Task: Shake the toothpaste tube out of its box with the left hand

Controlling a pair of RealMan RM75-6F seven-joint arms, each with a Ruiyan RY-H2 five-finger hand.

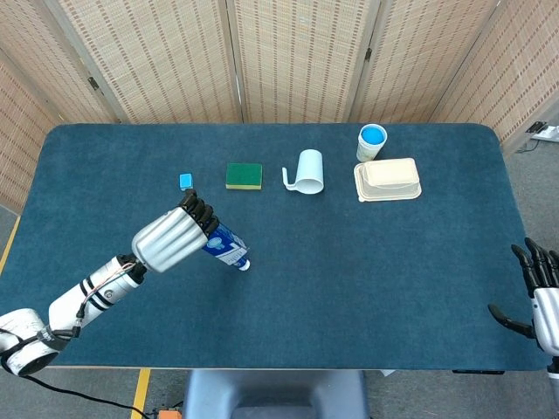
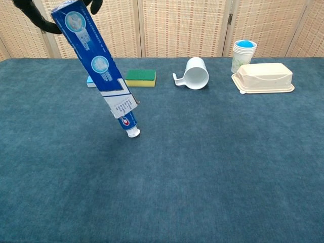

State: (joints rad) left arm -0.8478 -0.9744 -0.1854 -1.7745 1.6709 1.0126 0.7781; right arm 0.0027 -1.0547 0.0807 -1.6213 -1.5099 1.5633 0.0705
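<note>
The left hand (image 1: pixel 172 239) is gripping the box (image 2: pixel 96 63) by its top end, tilting the open end down so the toothpaste tube (image 2: pixel 129 124) is sliding out, cap touching the table (image 2: pixel 228 177), near left of centre

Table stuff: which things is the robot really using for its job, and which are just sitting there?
Part of the job:
- left hand, holding the box up
- toothpaste box, tilted open end down
- toothpaste tube, poking out of the bottom

Just lying about:
- green sponge
- white mug on its side
- blue cups
- lidded food container
- small blue block
- right hand, idle at the table edge
</note>
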